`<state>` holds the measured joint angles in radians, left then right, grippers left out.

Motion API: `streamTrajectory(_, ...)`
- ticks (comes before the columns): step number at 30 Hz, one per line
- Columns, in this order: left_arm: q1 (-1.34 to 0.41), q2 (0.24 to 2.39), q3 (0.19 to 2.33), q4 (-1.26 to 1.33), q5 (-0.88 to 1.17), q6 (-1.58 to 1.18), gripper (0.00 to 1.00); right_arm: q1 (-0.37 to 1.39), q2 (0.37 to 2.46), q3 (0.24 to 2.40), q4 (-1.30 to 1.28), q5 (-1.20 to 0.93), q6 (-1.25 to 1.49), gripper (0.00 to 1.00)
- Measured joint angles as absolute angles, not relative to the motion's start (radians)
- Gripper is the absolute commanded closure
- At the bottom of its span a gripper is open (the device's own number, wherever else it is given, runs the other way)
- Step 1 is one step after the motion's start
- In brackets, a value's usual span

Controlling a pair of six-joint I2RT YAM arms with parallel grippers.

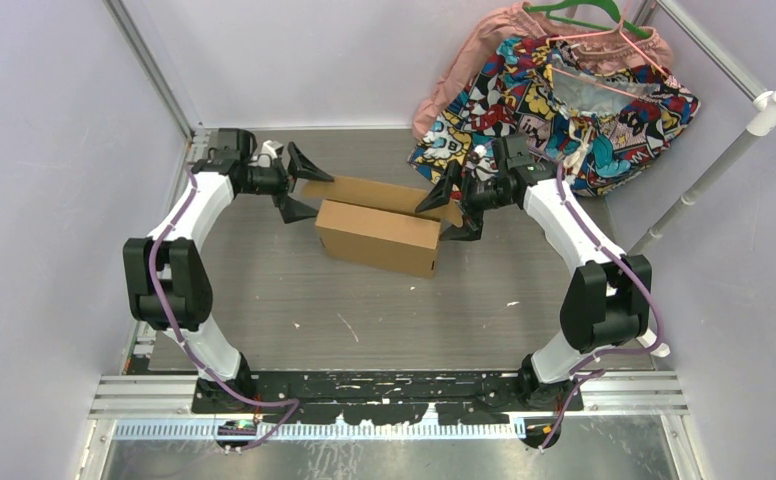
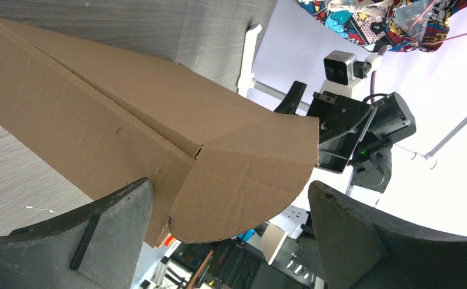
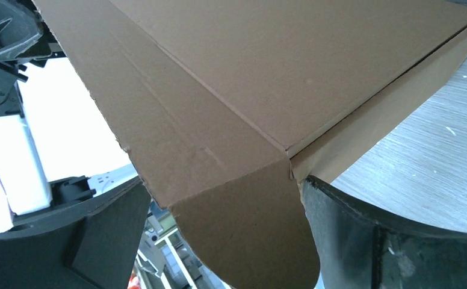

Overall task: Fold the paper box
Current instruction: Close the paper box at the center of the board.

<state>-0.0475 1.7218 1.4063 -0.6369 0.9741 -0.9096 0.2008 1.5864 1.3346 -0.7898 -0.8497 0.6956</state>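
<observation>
Our left gripper has its fingers spread wide, with a rounded end flap of the paper box standing between them. We cannot tell whether either finger touches the cardboard. Our right gripper is spread just as wide around the opposite end flap. The box lies between both grippers on the grey table. Beyond the right gripper, comic-print cloth is heaped.
</observation>
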Motion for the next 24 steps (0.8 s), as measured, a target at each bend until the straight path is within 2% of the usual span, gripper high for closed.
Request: streamTrajectory(24,-0.064,1.727,1.406,-0.646,0.996,-0.910,0.00,0.189,1.571,1.365,-0.846,-0.785,0.636,0.00)
